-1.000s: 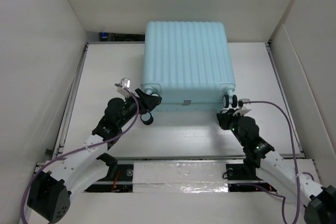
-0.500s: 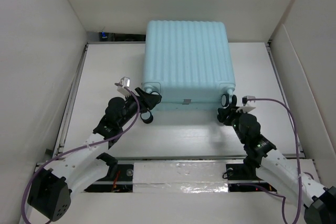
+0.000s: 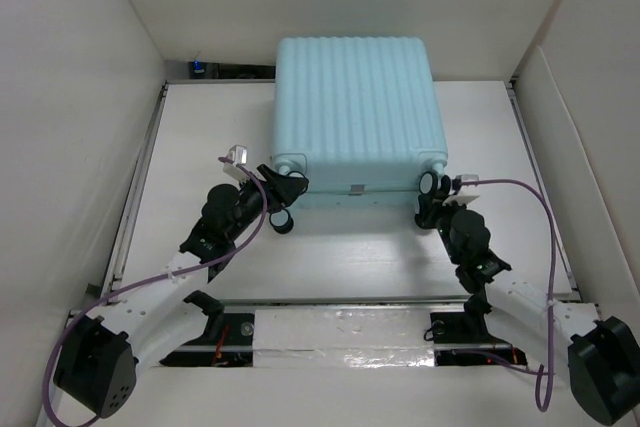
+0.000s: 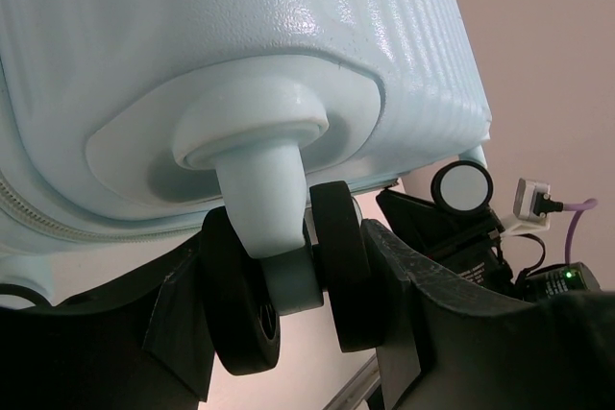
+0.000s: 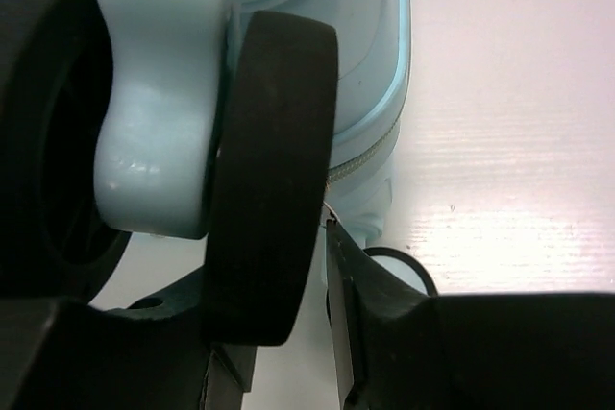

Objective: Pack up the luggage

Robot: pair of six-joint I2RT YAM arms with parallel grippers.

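Two arms are on the luggage (image 3: pixel 355 107), one at each near corner. The aqua ribbed suitcase lies flat and closed at the far middle of the table (image 3: pixel 200 137), wheels facing me.

Left gripper (image 4: pixel 288 304) is clamped on the near-left spinner wheel (image 4: pixel 338 266). In the left wrist view I see the black twin wheel and its pale caster stem sandwiched between both fingers (image 4: pixel 404 285), touching each side.

Right gripper (image 5: pixel 221 285) is beside the near-right spinner wheel (image 5: pixel 274 170). The wheel sits outside the gap between the fingers, with one fingertip right at the tread. I can't tell if it's actually touching or just close to it.

The zipper (image 5: pixel 360 156) line runs shut along the shell edge. Both wheels are off the tabletop, as far as I can see from the wrist views.
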